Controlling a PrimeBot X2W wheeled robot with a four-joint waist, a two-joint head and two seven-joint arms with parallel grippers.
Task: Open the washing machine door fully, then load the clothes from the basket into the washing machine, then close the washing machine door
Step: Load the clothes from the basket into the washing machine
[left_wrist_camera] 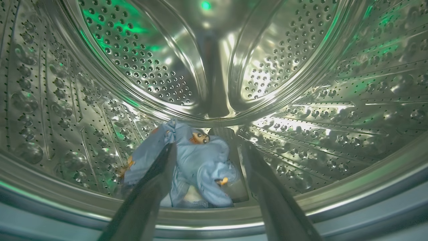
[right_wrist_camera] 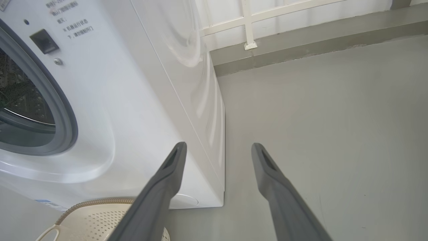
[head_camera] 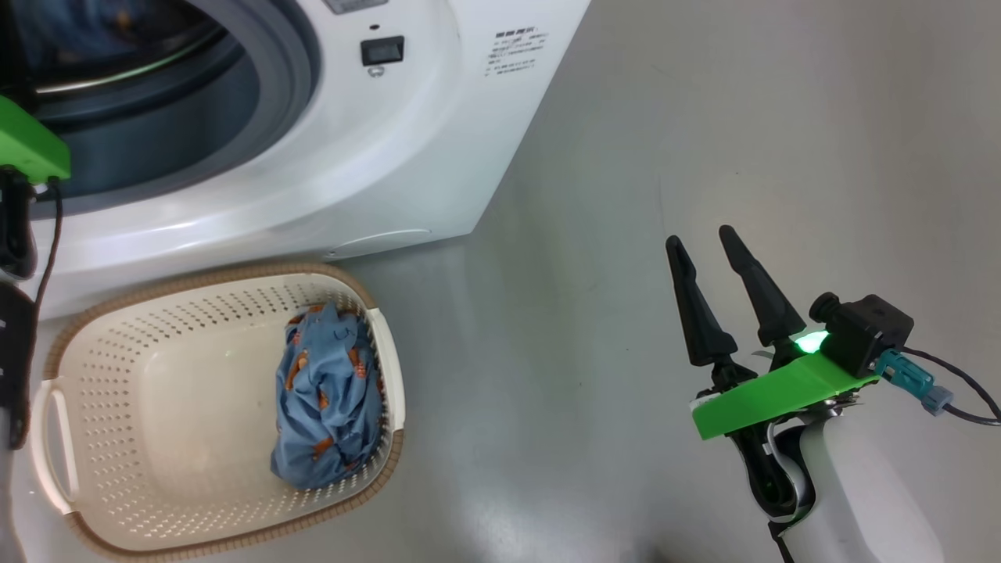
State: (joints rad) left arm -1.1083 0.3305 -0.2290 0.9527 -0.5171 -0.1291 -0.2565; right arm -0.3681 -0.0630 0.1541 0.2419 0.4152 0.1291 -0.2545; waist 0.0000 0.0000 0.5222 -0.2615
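Washing machine (head_camera: 375, 156): a white front-loader is seen at the upper left of the head view, standing on the grey floor (head_camera: 665, 117). Its round opening is uncovered and ringed by a grey gasket (head_camera: 293, 70).
Drum (left_wrist_camera: 140, 63): perforated steel is seen from inside in the left wrist view, tinted by green light.
Garment in the drum (left_wrist_camera: 200, 164): a light blue piece printed with small orange figures is crumpled on the lowest part of the drum, close to the front lip.
Left gripper (left_wrist_camera: 208, 144): it is reached into the drum with its two dark fingers spread wide, and nothing is clamped between them. The garment in the drum lies just beyond and between them. The finger at that view's left overlaps the edge of the fabric; whether it touches cannot be told.
Basket (head_camera: 156, 407): cream, perforated and brown-rimmed, it is set on the floor just in front of the machine's base.
Garment in the basket (head_camera: 324, 399): a second blue printed piece is bunched against the basket wall on the robot's right.
Right gripper (head_camera: 701, 238): it is held above the floor, well to the right of the basket, with fingers wide apart and nothing between them. In the right wrist view (right_wrist_camera: 218, 146) the fingers are pointed past the machine's front corner, with the basket rim (right_wrist_camera: 97, 202) at the bottom edge.
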